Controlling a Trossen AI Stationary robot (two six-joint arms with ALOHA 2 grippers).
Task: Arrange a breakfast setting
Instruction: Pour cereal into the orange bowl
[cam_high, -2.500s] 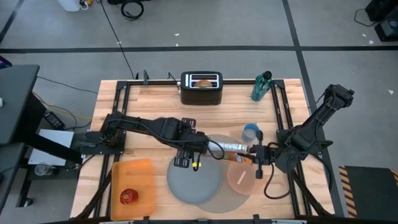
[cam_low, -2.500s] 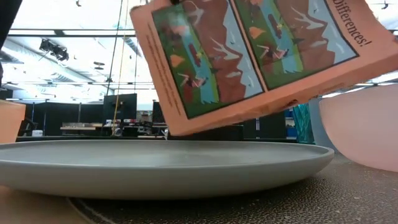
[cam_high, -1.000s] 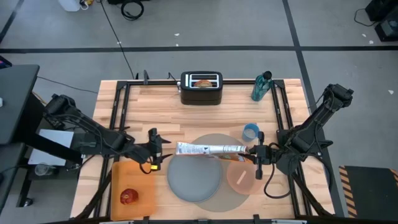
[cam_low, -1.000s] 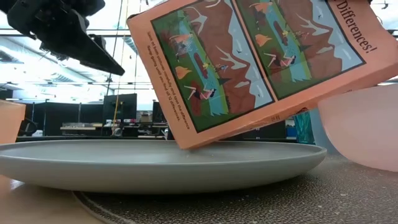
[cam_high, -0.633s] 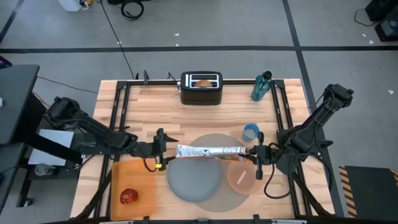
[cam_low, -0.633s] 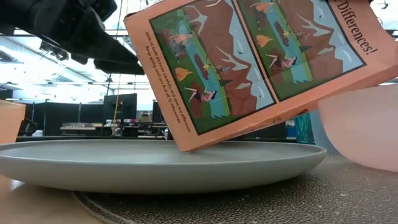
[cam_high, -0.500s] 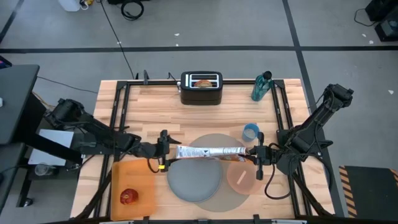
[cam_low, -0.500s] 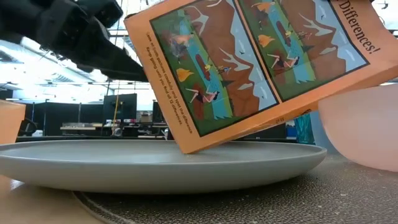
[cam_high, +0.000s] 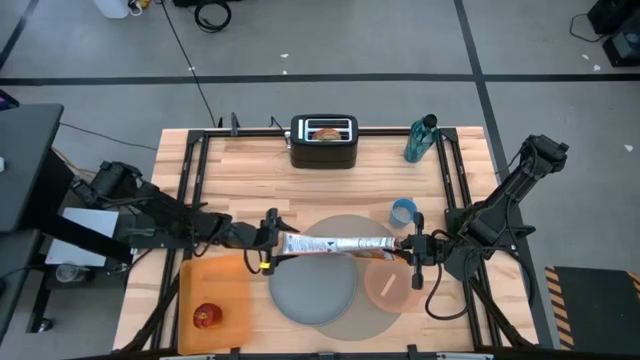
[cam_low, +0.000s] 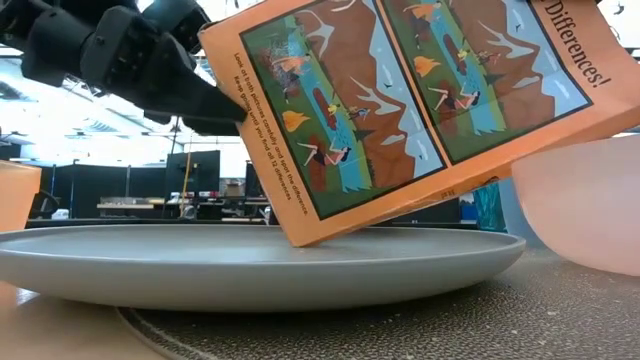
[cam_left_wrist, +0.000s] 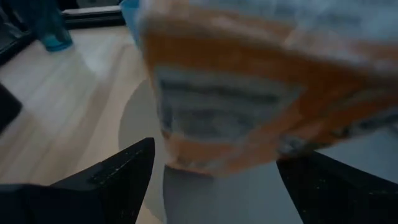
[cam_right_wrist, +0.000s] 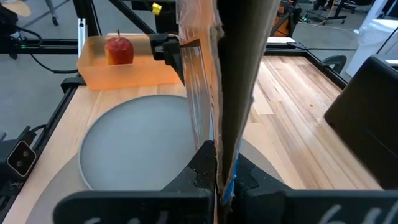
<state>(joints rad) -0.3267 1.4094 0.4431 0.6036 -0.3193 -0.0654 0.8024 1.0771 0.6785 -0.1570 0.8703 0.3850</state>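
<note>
An orange cereal box (cam_high: 335, 243) is pinched by the right tool (cam_high: 408, 247) above the blue-grey plate (cam_high: 312, 291); its far end is flanked by the spread left tool (cam_high: 272, 243).

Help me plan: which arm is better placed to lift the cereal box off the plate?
Right: its end effector is shut on the cereal box, held edge-up over the plate; the left end effector is open at its far edge.
</note>
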